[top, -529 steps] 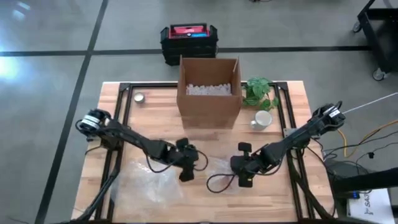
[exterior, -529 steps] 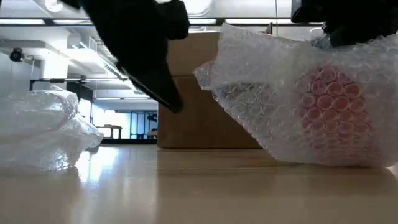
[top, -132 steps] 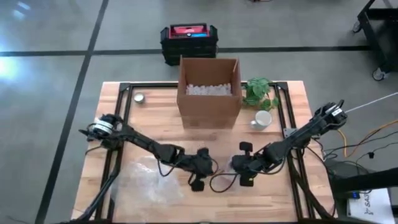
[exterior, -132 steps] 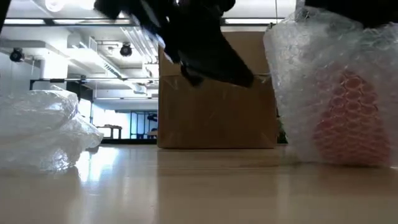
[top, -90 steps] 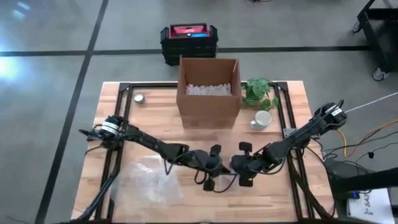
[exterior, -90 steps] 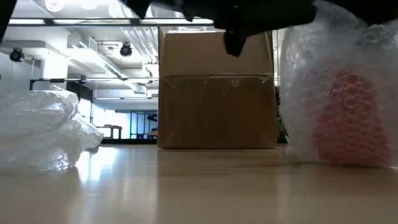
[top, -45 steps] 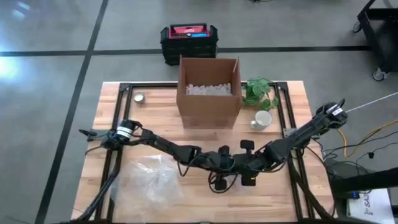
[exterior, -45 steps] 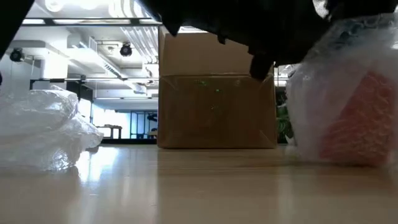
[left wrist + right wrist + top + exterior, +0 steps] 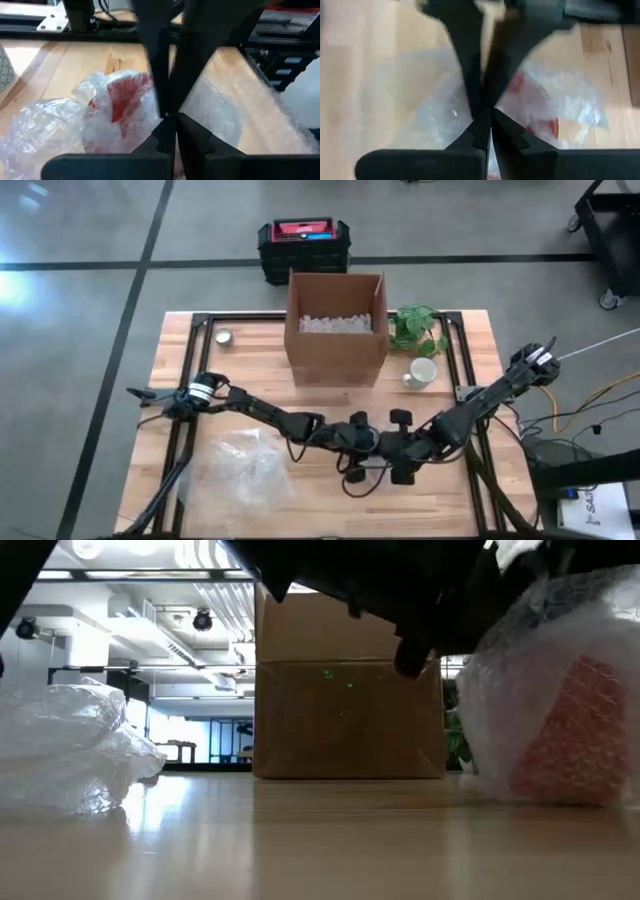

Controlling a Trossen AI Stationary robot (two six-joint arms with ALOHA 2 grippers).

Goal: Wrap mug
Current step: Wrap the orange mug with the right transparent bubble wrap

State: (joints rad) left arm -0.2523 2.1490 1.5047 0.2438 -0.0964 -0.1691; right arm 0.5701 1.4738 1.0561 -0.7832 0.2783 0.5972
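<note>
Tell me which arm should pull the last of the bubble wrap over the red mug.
Probably the left. The left gripper has its fingers closed on nothing above the bubble wrap right beside the red mug, while the right gripper hovers empty over the bundle on the other side.

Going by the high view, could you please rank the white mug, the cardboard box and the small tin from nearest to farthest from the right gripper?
From the right gripper:
1. White mug, toward the far right, beside the plant.
2. Cardboard box, at the far middle.
3. Small tin, in the far left corner.

red mug blurred thru wrap, edge-cropped
</note>
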